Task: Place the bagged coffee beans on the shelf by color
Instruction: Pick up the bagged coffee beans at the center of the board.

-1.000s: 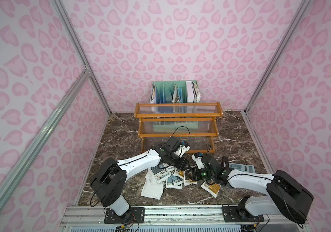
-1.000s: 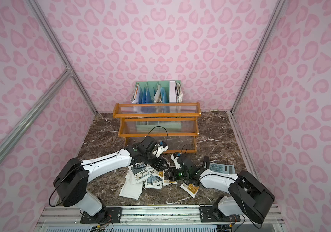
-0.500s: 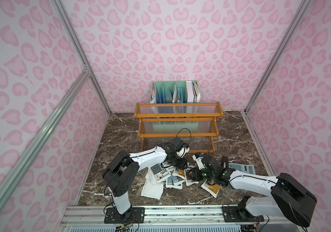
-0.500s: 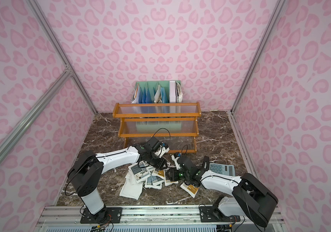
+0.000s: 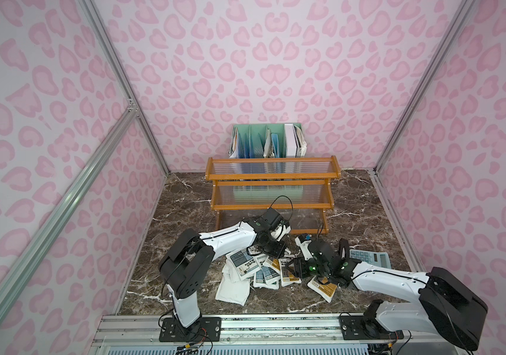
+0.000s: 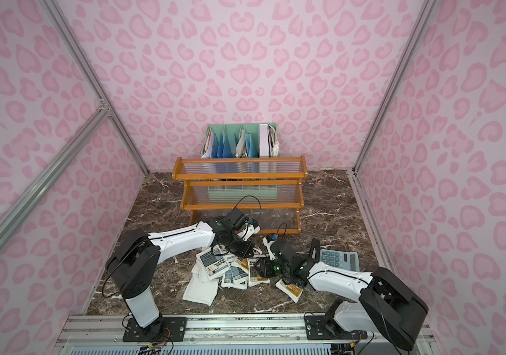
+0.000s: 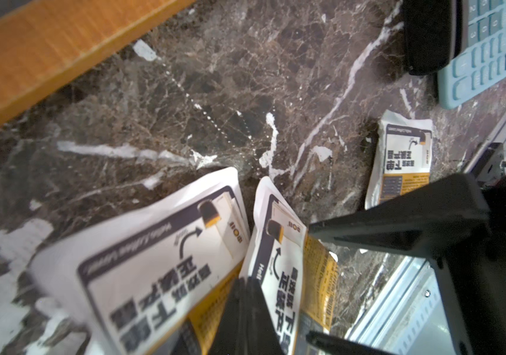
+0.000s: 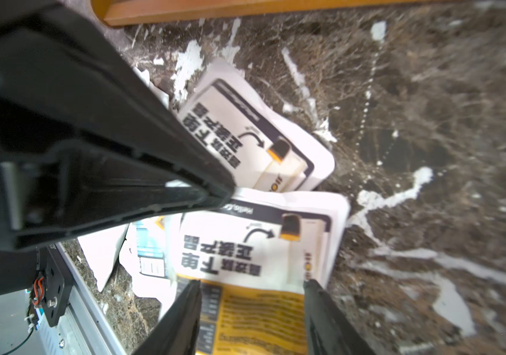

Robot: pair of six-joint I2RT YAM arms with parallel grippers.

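Pinching the far edge of an orange-yellow pouch [image 8: 254, 246], the left claw [image 5: 273, 249] is closed; the right claw [image 8: 251, 284], half open, stands over its orange end on the bench [image 8: 430, 107].

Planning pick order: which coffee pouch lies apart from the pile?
The orange-yellow labelled white pouch nearest the pale blue calculator; the rest overlap in one heap.

pouch pile [image 5: 254, 270] in front of shelf [image 5: 271, 176]; calculator [image 5: 370, 258] right of the pile; paper rack [image 5: 267, 144] behind the shelf.
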